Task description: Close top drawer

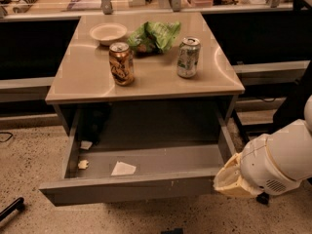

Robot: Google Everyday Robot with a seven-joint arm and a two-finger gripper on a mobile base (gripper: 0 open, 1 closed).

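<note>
The top drawer (127,189) is a wide, deep grey metal drawer pulled far out from under the beige table (87,84). Its flat front faces me low in the view. A white paper scrap (123,168) and a pale crumb (83,164) lie inside. My gripper (229,182), on the end of a white arm, sits at the lower right against or just beside the right end of the drawer front.
On the table stand an orange can (121,63), a green-white can (188,57), a white bowl (108,33) and a green bag (155,35). A desk shelf (58,6) runs behind. A chair base (263,197) is at the right, a dark object (12,208) on the speckled floor at the left.
</note>
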